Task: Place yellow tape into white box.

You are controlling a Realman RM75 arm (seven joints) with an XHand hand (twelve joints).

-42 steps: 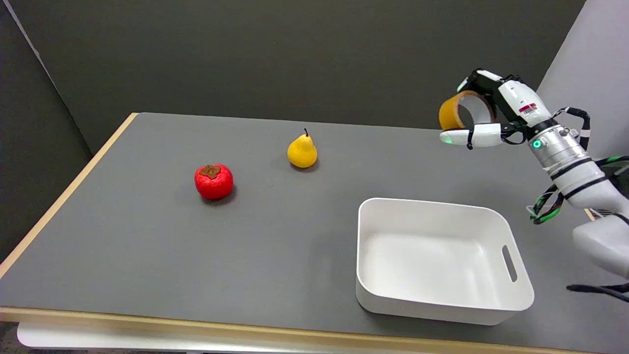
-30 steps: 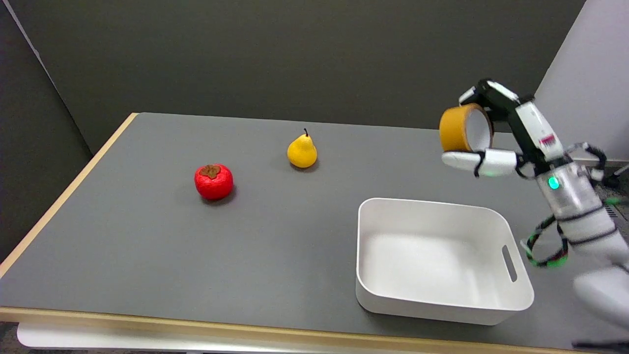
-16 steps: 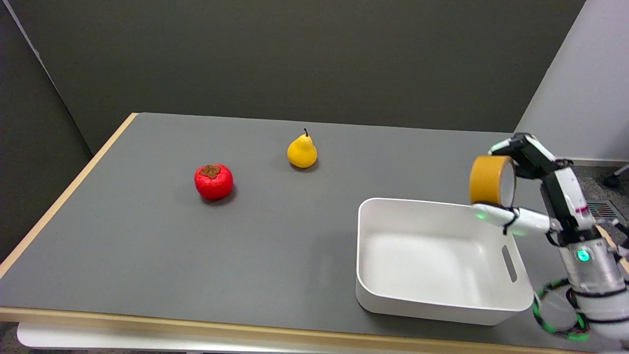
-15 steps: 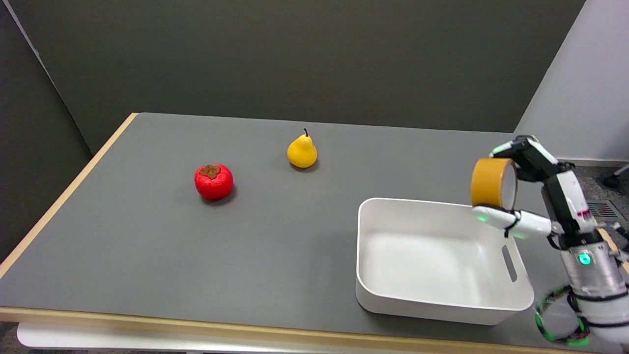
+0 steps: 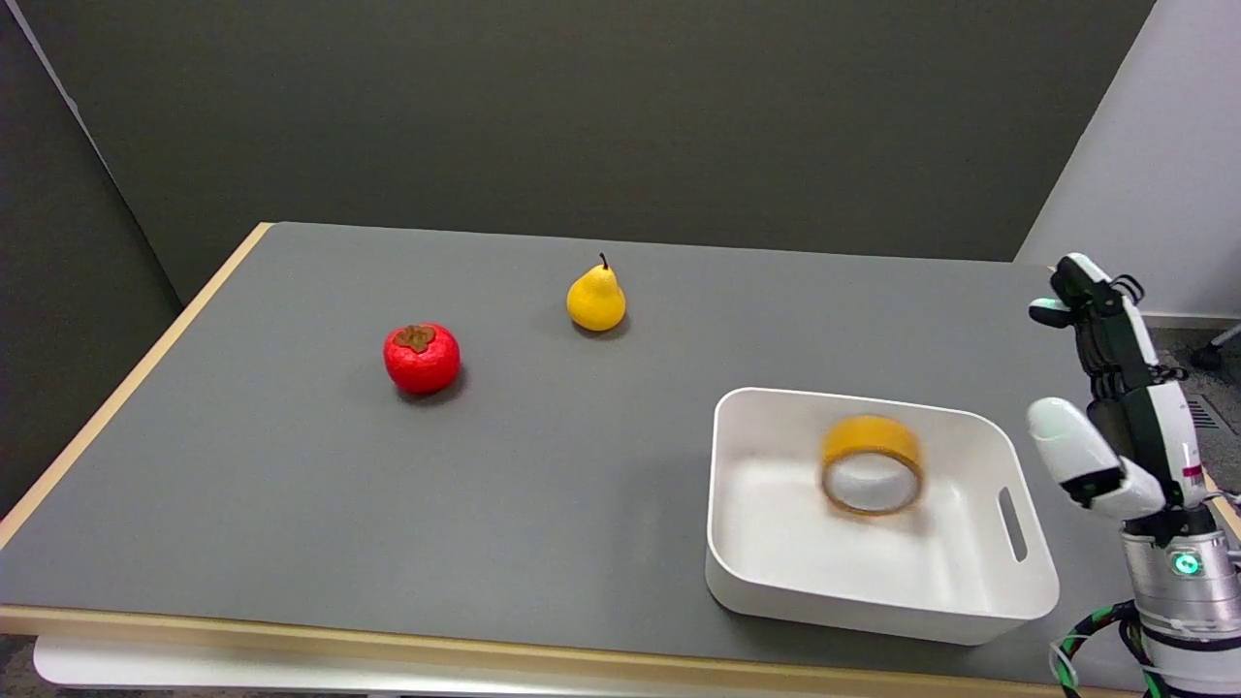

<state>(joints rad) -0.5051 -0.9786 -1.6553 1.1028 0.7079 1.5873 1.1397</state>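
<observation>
This looks like a robotics lab or test room rather than a home. A grey table [image 5: 291, 485] with a pale wooden edge stands against dark, bare partition walls [image 5: 582, 107], and toy fruit, a red persimmon [image 5: 422, 358] and a yellow pear [image 5: 596, 298], sits staged beside a white robot arm [image 5: 1178, 582].

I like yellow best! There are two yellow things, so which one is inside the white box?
The yellow tape is inside the white box. The other yellow thing, the pear, stands out on the grey table, far from the box.

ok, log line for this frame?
phase: release done | tape: inside box, blurred | right robot hand: open, empty, right of box | pear, persimmon: on table
</observation>
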